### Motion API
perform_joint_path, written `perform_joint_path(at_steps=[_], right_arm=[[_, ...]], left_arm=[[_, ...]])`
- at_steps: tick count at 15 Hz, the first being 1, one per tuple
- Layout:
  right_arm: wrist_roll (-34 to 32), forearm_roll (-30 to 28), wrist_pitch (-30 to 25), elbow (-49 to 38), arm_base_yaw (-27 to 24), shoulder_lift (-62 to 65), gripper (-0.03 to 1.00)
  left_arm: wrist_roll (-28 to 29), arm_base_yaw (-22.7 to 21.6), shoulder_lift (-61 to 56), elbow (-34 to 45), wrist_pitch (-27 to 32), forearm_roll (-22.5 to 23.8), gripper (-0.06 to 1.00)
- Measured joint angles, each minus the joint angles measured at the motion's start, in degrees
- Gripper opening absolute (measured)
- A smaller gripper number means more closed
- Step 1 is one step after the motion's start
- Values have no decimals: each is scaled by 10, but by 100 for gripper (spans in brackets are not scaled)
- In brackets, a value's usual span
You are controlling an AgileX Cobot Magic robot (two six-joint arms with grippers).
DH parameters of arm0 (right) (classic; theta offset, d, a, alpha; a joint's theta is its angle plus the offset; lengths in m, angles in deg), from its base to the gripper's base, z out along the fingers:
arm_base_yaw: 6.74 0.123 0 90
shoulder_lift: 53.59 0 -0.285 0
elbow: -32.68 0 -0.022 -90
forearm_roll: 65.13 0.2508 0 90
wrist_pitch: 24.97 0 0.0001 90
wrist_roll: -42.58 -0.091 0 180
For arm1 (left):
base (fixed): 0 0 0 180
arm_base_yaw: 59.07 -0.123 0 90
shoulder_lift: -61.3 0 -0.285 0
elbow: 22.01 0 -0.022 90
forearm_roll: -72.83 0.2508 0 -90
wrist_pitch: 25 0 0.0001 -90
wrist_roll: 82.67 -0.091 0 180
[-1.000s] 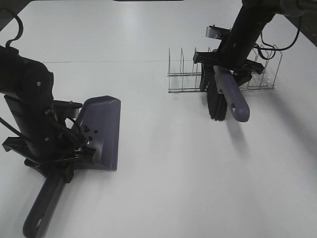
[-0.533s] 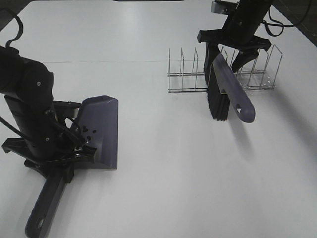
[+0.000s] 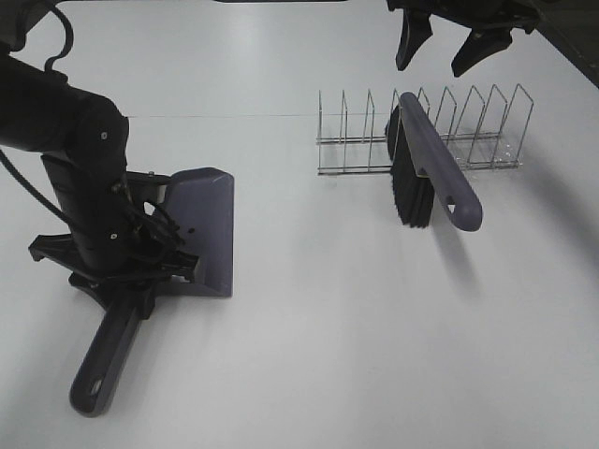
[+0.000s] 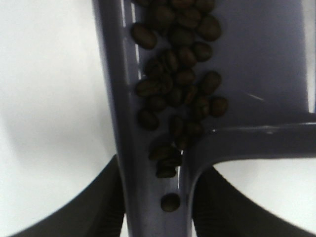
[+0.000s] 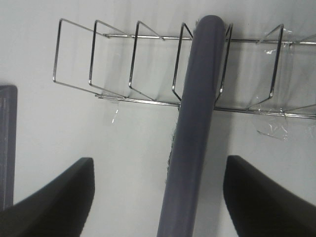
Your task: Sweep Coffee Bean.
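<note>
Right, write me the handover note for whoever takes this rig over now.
Left end effector: shut on the dustpan, at the base of its handle, pan resting on the table.
Right end effector: open, empty, raised above the wire rack.
Brush: parked in the rack, handle sticking out toward the front, bristles hanging beside it.
Coffee beans: piled inside the dustpan near the handle; none visible loose on the table in the high view.
Done: beans swept in, brush put back.
Left: probably empty or set down the dustpan.
</note>
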Motion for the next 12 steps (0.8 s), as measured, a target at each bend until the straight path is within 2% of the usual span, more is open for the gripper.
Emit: perform_joint_path(at_steps=[4, 6, 7, 10, 11, 12], right_arm=[[0, 0, -1, -1, 0, 49, 64], [0, 1, 2, -32, 0, 81, 64], [0, 1, 2, -57, 0, 99, 64], [3, 0, 2, -138, 0, 148, 64], [11, -2, 2, -201, 0, 190, 64], [13, -3, 1, -234, 0, 213, 64]], left_arm=[[-10, 0, 15, -33, 6, 2, 35], [-11, 0, 17, -34, 7, 3, 35], [-12, 0, 17, -34, 7, 3, 38], [-12, -1, 17, -34, 10, 3, 60], [-16, -1, 8, -34, 29, 3, 65], [-18, -1, -7, -34, 34, 5, 66]])
